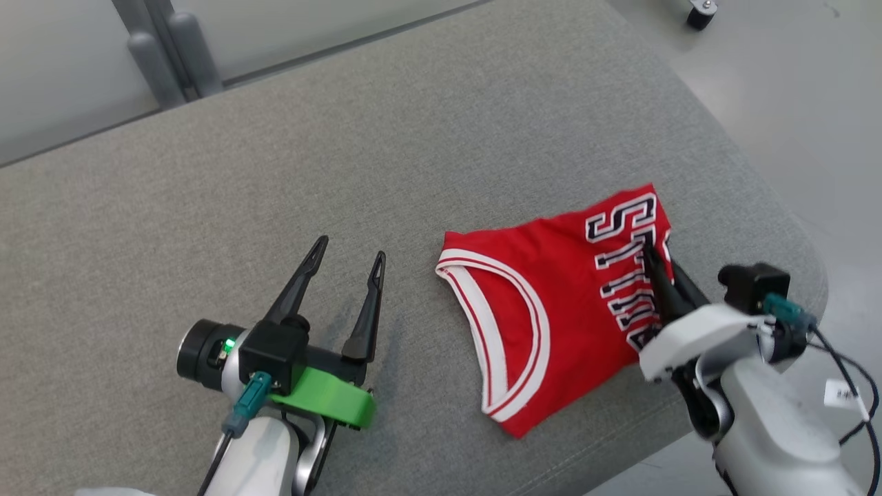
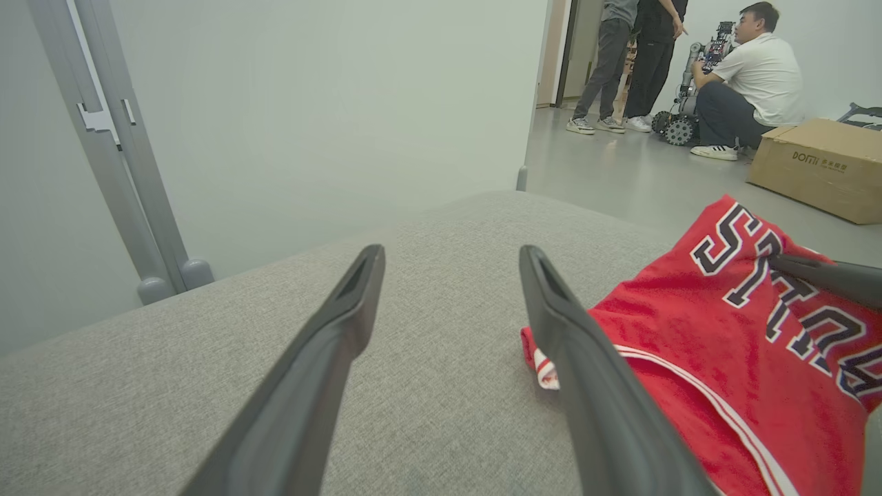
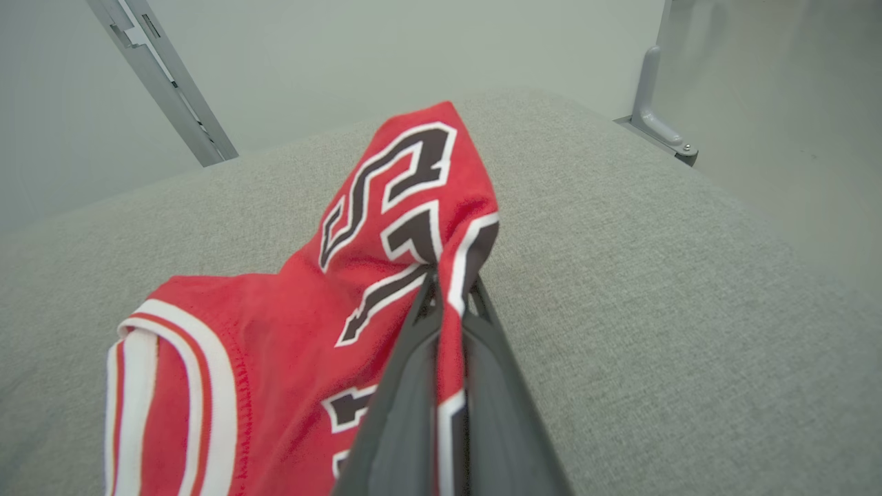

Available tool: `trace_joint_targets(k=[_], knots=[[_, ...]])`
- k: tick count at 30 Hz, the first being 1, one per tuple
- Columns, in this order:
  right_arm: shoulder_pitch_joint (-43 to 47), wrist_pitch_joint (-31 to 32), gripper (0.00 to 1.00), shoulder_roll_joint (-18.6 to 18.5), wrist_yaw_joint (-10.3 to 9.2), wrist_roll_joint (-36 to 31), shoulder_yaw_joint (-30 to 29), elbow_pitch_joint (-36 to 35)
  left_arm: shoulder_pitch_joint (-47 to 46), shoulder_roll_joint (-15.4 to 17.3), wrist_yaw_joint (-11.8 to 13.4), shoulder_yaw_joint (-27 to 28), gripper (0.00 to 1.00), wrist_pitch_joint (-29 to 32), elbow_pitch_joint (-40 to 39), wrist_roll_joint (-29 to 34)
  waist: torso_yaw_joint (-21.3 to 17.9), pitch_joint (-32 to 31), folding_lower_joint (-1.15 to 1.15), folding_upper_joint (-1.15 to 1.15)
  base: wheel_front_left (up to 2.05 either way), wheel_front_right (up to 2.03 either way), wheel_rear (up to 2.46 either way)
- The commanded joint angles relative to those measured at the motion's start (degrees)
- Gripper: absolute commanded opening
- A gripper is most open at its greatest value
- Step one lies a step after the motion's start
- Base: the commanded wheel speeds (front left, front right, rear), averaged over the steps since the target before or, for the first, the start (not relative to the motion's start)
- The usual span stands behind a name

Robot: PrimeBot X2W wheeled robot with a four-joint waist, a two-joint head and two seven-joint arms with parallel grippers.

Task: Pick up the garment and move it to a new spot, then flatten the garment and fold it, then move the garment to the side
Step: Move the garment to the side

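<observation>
The garment (image 1: pixel 551 303) is a red jersey with white trim and dark lettering, folded over on the grey cushion (image 1: pixel 344 172) near its right front edge. My right gripper (image 1: pixel 651 256) is shut on a pinch of its lettered cloth, which stands up between the fingers in the right wrist view (image 3: pixel 451 286). My left gripper (image 1: pixel 348 251) hovers open and empty over bare cushion, a short way left of the jersey's neckline. In the left wrist view the open fingers (image 2: pixel 358 289) frame the cushion, with the jersey (image 2: pixel 723 331) to their right.
The cushion's rounded right edge (image 1: pixel 792 227) drops to the floor close by the jersey. A grey metal post (image 1: pixel 169 55) stands behind the cushion at the back left. Several people (image 2: pixel 751 76) and a cardboard box (image 2: pixel 820 165) are far off on the floor.
</observation>
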Motion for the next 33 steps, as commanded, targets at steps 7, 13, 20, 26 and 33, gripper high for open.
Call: trace_joint_targets(k=[7,13,20,26,33], knots=[[-15.48,-0.14,0.0,-2.12,-0.09,-3.07,-3.14,0.06,-5.42,0.78,-0.72,-0.53,1.0,0.02,-2.07,3.66,8.28,15.67,0.0,0.0,0.0,0.0,0.0],[-26.12,-0.14,0.0,-6.16,-0.09,-6.62,-12.7,4.91,-8.26,1.14,-0.97,-1.42,1.0,0.02,-3.32,4.77,12.73,21.68,0.0,0.0,0.0,0.0,0.0],[-30.57,-0.14,0.0,-12.91,-0.09,-15.1,-26.14,12.88,-9.25,1.05,-0.69,-1.36,1.0,0.02,-4.85,5.0,15.56,23.82,0.0,0.0,0.0,0.0,0.0],[-30.12,-0.14,0.4,-14.07,-0.09,-23.31,-35.75,16.85,-8.78,1.02,-0.53,-0.78,1.0,0.02,-5.41,4.95,16.14,23.36,0.0,0.0,0.0,0.0,0.0],[-28.51,-0.14,1.0,-11.84,-0.1,-29.62,-41.26,13.26,-8.19,0.96,-0.37,-0.14,1.0,0.05,-4.8,4.44,16.29,21.24,0.0,0.0,0.0,0.0,0.0]])
